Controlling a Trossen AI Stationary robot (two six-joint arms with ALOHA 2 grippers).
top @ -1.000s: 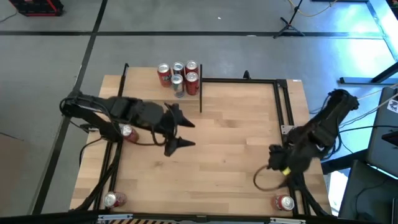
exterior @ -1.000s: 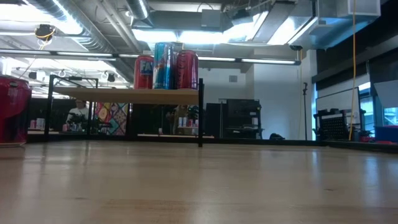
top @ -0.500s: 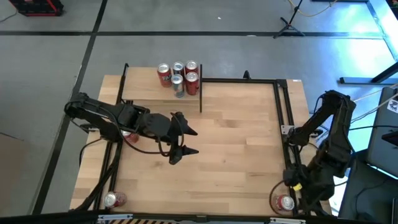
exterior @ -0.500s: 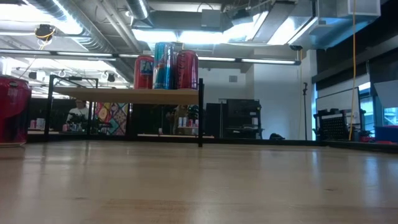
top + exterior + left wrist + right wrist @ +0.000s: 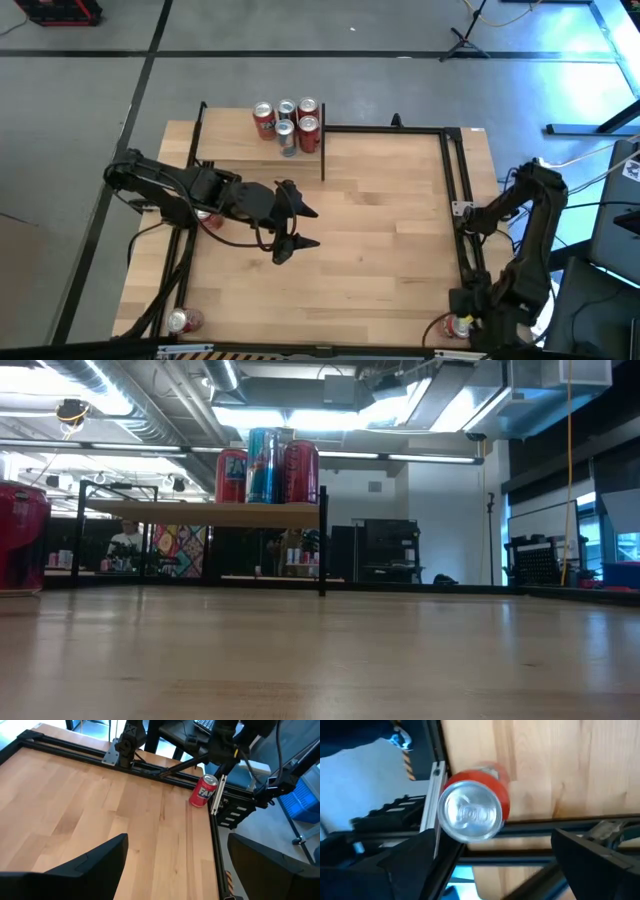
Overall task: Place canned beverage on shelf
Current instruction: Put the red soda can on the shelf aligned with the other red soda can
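Note:
A red can [image 5: 472,815] stands upright at the table's near right corner, next to the black frame rail; it also shows in the high view [image 5: 458,326] and the left wrist view [image 5: 204,791]. My right gripper [image 5: 495,837] is open right above it [image 5: 462,316], fingers pointing down, touching nothing. My left gripper [image 5: 297,228] is open and empty over the table's middle left [image 5: 177,840]. The shelf [image 5: 262,140] stands at the far left on black posts, seen side-on in the low view [image 5: 205,512], with several cans [image 5: 287,122] on its board.
A red can [image 5: 205,213] stands at the table's left edge under my left arm. Another [image 5: 184,320] stands at the near left corner. A red can [image 5: 20,540] shows at the low view's left. Black frame rails [image 5: 455,180] run along the right and far edges.
My right gripper has gone toward the table's near right corner and down, and now stands over the red can there. My left gripper has shifted a little toward the table's near right, then kept still. The cans have not moved.

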